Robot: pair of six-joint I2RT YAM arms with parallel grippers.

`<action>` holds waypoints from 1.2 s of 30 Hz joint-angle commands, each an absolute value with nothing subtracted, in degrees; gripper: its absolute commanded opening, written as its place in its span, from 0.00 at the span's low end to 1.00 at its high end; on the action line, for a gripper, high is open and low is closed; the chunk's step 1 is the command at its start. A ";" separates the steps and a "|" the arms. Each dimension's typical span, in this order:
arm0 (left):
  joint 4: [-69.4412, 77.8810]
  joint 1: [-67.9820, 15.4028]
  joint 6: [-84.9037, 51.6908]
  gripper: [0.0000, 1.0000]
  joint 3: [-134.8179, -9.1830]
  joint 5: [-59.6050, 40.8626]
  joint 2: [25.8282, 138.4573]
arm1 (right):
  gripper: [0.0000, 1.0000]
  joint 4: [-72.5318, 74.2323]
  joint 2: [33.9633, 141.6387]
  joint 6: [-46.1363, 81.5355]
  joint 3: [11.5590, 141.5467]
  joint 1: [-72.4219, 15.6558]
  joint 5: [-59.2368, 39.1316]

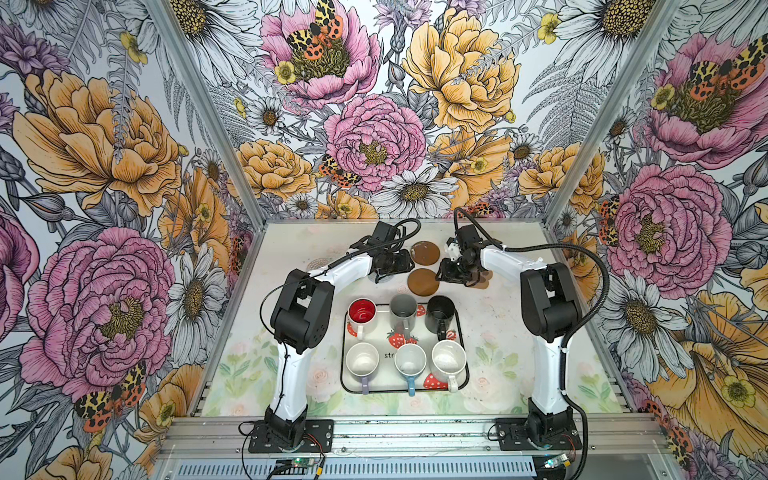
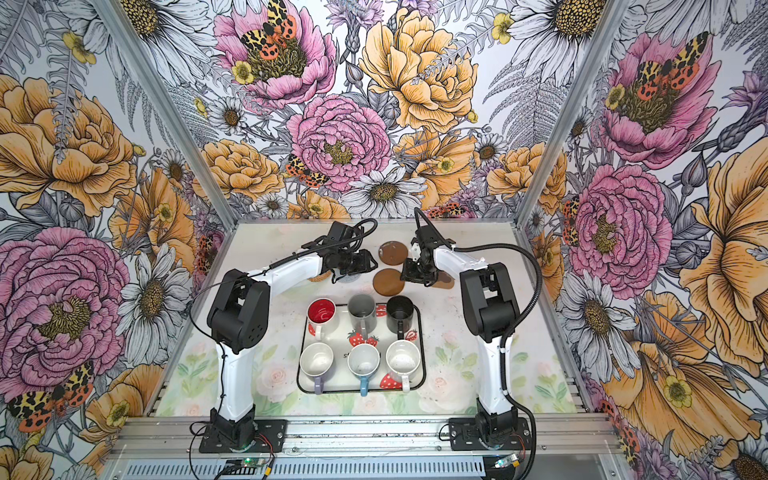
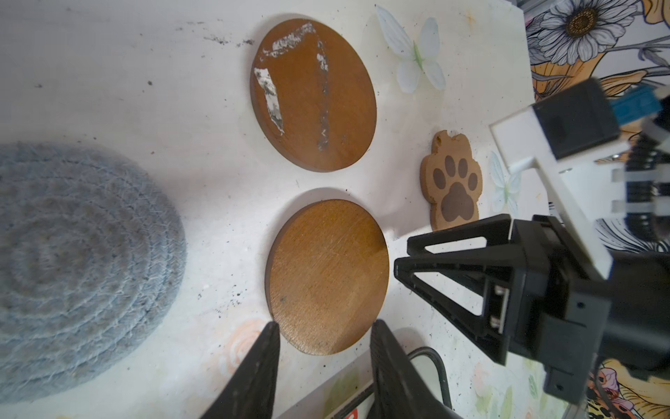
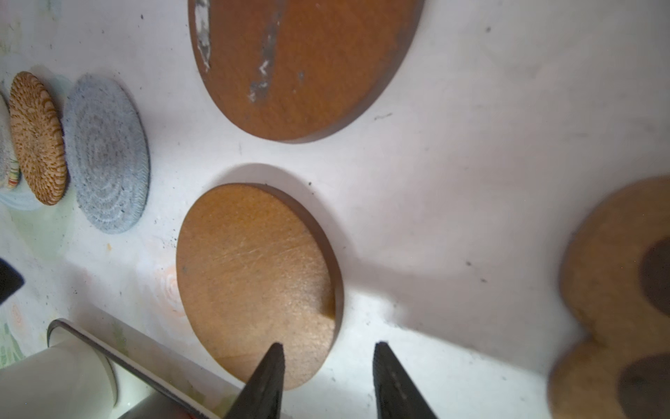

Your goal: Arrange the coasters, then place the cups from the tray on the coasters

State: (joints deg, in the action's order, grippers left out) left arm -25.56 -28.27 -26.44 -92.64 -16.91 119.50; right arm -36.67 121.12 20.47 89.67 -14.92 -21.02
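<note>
Closest to you, the left arm [image 1: 299, 307] and right arm [image 1: 544, 303], both white-and-black, rise from the aluminium rail [image 1: 415, 432] and reach to the far side of the floral-print table [image 1: 498, 299]. My read is that you're in the coaster-arranging step, w/ cups not yet started.

The cream rounded-rectangle tray [image 1: 342, 361], thin black rim and strawberry prints, sits between the arms and is full: six mugs upright, two rows of three.
- Far row: white mug with red inside [image 1: 362, 311], grey mug [image 1: 403, 307], black mug [image 1: 440, 309].
- Near row: lilac-handled mug [image 1: 362, 359], light-blue-handled mug [image 1: 410, 360], speckled white mug [image 1: 449, 357].

The coasters lie beyond the tray.
- The scuffed brown disc [image 1: 424, 252] is farther back and the clean brown disc [image 1: 424, 281] nearer the tray; they're close but apart.
- The grey woven mat [image 3: 72, 261] is left of them, w/ the tan woven mat [image 4: 38, 138] just beside it.
- The clear beaded mat [image 1: 319, 264] is furthest left (faint, hard to make out).
- The tan paw-shaped coaster [image 3: 453, 185] is right of the discs.

Left gripper [image 3: 324, 326]: jaws partly open, nothing held, tips at the clean disc's rim. Right gripper [image 4: 328, 346]: same gap, also empty, one tip over that disc's rim.

Next move, imo: space the two discs wider so two mugs fit side by side, then lift clear and go for a far-row mug.
</note>
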 commanded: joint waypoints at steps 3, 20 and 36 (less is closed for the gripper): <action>-26.11 -29.07 -25.48 0.45 -92.63 -14.97 121.04 | 0.45 -30.09 117.64 22.22 86.85 -14.16 -22.87; -26.91 -29.98 -26.37 0.46 -95.80 -16.34 127.39 | 0.52 -25.42 119.59 25.83 84.21 -13.20 -25.71; -27.16 -31.63 -28.63 0.40 -101.81 -18.78 133.76 | 0.55 -24.45 119.94 26.94 81.67 -12.46 -27.27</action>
